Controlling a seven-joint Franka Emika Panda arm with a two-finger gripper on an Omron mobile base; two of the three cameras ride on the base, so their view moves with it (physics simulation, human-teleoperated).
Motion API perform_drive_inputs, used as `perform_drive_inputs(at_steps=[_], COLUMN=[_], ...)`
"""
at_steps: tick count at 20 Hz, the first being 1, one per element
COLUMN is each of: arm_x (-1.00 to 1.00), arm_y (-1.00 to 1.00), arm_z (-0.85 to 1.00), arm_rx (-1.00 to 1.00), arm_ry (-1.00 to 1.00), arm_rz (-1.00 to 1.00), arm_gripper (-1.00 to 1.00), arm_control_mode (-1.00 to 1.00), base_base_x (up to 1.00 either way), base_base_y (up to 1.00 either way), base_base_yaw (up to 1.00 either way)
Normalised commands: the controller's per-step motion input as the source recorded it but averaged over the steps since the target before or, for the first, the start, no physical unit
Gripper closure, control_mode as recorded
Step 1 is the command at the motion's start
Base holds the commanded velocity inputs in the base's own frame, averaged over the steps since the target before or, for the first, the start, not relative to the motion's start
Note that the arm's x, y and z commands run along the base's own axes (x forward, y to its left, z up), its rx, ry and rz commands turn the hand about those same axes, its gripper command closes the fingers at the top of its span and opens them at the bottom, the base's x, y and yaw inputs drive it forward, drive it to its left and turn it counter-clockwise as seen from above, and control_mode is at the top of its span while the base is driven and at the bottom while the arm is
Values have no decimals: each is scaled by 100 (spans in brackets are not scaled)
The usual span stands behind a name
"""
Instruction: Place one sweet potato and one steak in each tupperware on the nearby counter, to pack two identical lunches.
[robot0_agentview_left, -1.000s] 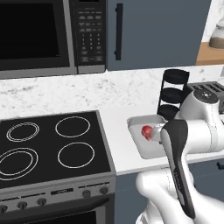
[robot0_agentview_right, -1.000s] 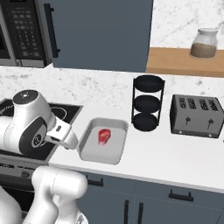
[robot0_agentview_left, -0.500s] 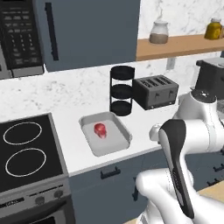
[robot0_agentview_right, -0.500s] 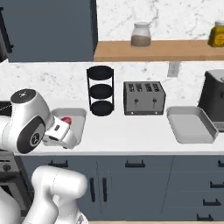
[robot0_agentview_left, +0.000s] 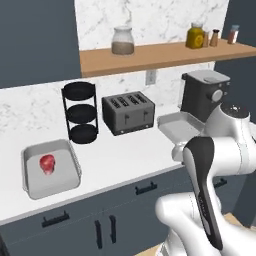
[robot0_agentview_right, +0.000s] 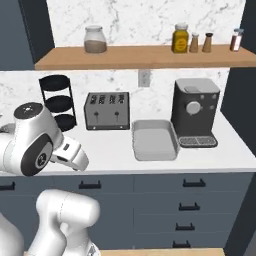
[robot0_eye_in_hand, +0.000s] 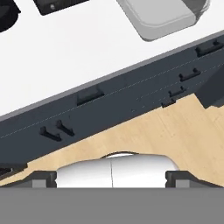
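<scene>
I see one steak (robot0_agentview_left: 47, 163) lying in the left tupperware (robot0_agentview_left: 30, 187) on the counter (robot0_agentview_left: 117, 159), the second tupperware (robot0_agentview_right: 153, 139) sitting near the coffee machine (robot0_agentview_right: 195, 111) apparently empty, and my gripper (robot0_eye_in_hand: 112, 175) spread wide, holding nothing, over the cabinet fronts.

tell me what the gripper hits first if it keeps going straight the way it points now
Probably the dark cabinet front just below the counter edge, since the open gripper aims there in the hand view. Depth is unclear.
</scene>
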Motion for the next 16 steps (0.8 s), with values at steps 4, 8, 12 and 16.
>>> perform_drive_inputs(at_steps=[4,8,12,16], arm_x=[0,0,0,0], arm_y=[0,0,0,0], arm_z=[0,0,0,0], arm_rx=[0,0,0,0], arm_ry=[0,0,0,0], arm_rz=[0,0,0,0], arm_gripper=[-100,-100,-100,-100], arm_control_mode=[100,100,100,100], base_base_x=[-10,-4,-3,-54], base_base_y=[-100,-100,-100,-80], base_base_yaw=[19,25,23,12])
